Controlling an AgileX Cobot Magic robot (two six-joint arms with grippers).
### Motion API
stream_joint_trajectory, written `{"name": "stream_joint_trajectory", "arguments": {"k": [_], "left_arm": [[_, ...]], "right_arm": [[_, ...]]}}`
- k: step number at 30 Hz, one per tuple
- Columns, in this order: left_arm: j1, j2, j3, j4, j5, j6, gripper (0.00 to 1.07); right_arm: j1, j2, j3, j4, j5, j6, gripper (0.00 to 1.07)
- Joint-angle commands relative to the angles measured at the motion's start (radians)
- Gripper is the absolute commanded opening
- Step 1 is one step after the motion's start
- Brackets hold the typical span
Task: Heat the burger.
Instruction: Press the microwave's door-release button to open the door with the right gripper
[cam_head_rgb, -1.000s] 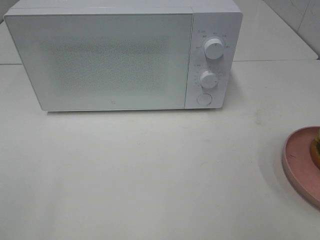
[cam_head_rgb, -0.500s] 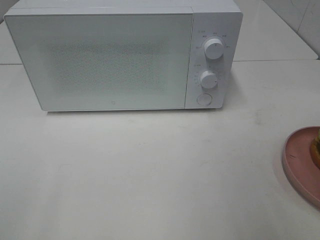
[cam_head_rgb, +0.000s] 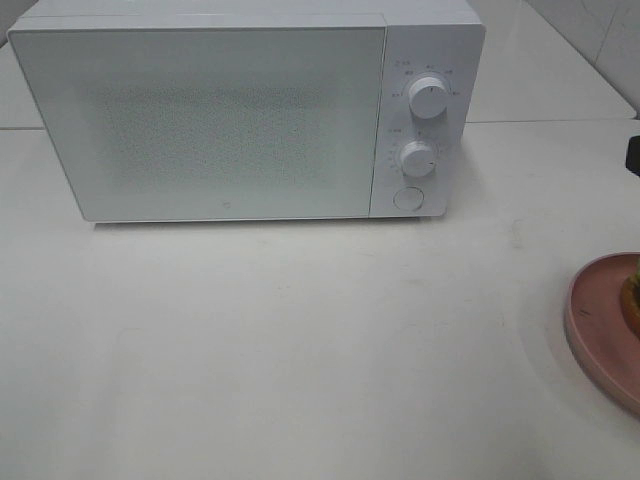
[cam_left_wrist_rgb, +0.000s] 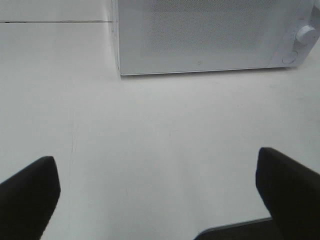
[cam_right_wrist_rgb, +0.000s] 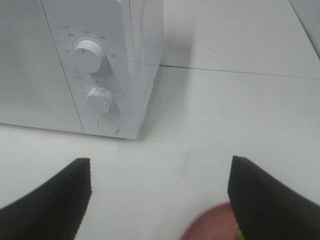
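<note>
Only a sliver of the burger (cam_head_rgb: 633, 295) shows, cut off at the exterior view's right edge on the half-seen pink plate (cam_head_rgb: 592, 325) on the tabletop (cam_head_rgb: 300, 340), well right of the closed microwave (cam_head_rgb: 220, 120), while the left gripper (cam_left_wrist_rgb: 157, 170) and right gripper (cam_right_wrist_rgb: 160, 172) hover with jaws wide, holding nothing.

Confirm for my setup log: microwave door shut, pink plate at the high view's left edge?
Wrong side: the microwave door is shut, but the pink plate sits at the right edge, as the exterior high view shows.
</note>
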Motion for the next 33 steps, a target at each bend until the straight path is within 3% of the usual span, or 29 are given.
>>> {"name": "stream_joint_trajectory", "arguments": {"k": [1,13,20,24,27,29,32,33], "left_arm": [[-0.002,-0.022,-0.001,-0.003,-0.009,0.003,1.00],[-0.002,-0.022,-0.001,-0.003,-0.009,0.003,1.00],[-0.002,-0.022,-0.001,-0.003,-0.009,0.003,1.00],[-0.002,-0.022,-0.001,-0.003,-0.009,0.003,1.00],[-0.002,-0.022,-0.001,-0.003,-0.009,0.003,1.00],[-0.002,-0.022,-0.001,-0.003,-0.009,0.003,1.00],[-0.002,-0.022,-0.001,-0.003,-0.009,0.003,1.00],[-0.002,-0.022,-0.001,-0.003,-0.009,0.003,1.00]], "right_arm": [[-0.001,0.057,0.000,-0.005,-0.089,0.002,0.74],[-0.001,0.245,0.017,-0.005,-0.336,0.003,0.74],[-0.001,0.392,0.122,-0.002,-0.715,-0.009,0.74],[-0.001,0.451,0.154,0.007,-0.830,-0.056,0.74],[0.023,0.509,0.181,0.093,-0.933,-0.108,0.74],[0.125,0.584,0.205,0.261,-1.039,-0.215,0.74],[0.159,0.604,0.207,0.308,-1.065,-0.249,0.74],[0.219,0.638,0.207,0.396,-1.103,-0.300,0.74]]}}
